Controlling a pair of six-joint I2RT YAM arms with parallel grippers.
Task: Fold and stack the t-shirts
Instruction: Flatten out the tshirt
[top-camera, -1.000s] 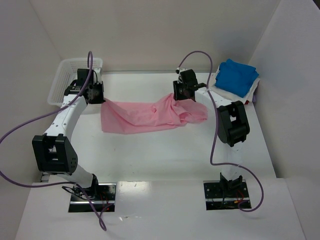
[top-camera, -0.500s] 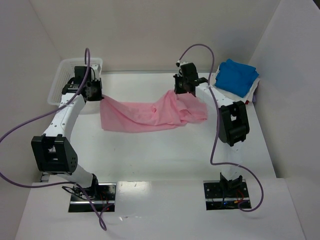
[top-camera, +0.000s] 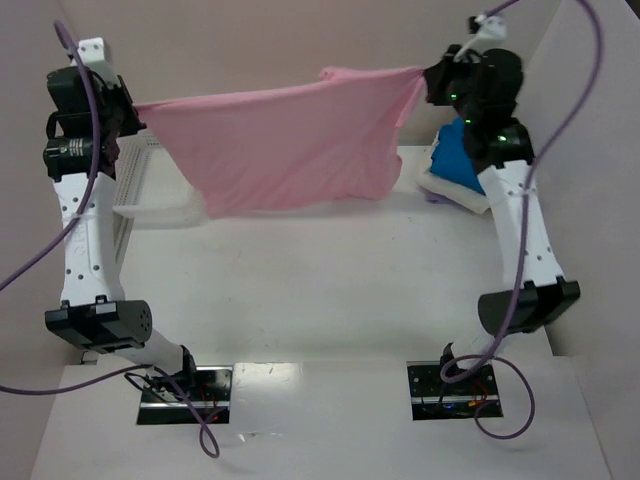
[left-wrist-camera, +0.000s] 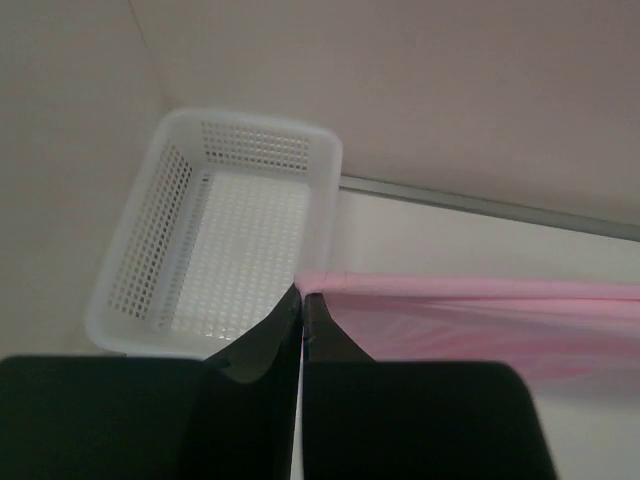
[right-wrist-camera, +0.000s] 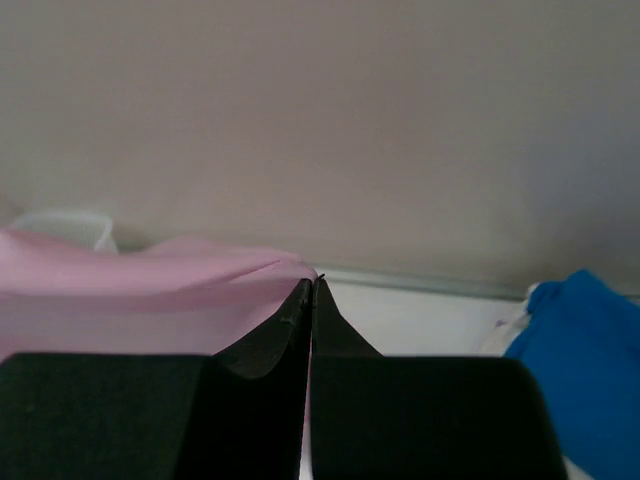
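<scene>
1. Three t-shirts counted: one pink, one blue, one white. Also one mesh basket.
2. The pink t-shirt (top-camera: 280, 150) spans the gap between my left fingers (left-wrist-camera: 295, 310) and my right fingers (right-wrist-camera: 305, 300). Its top edge is drawn nearly taut from one pair to the other. The body hangs below them and appears to be clear of the bench (top-camera: 320, 290).
3. Finger state: both pairs are closed, each pinching an upper corner of the pink cloth.
4. The blue t-shirt (top-camera: 452, 160) lies folded below my right fingers, resting on the white t-shirt (top-camera: 450, 190). Only an edge of the white one shows.
5. The basket (left-wrist-camera: 220, 230) sits below my left fingers, behind the hanging cloth.
6. Handling, in my judgement: the shirt is light, soft and limp, with no stiffness of its own. It sags and wrinkles wherever it is unsupported.
7. Thin cloth may creep out of a narrow pinch. The best hold is at corners or along a seamed edge, where the fabric is doubled, with both holds level so the drape stays square.
</scene>
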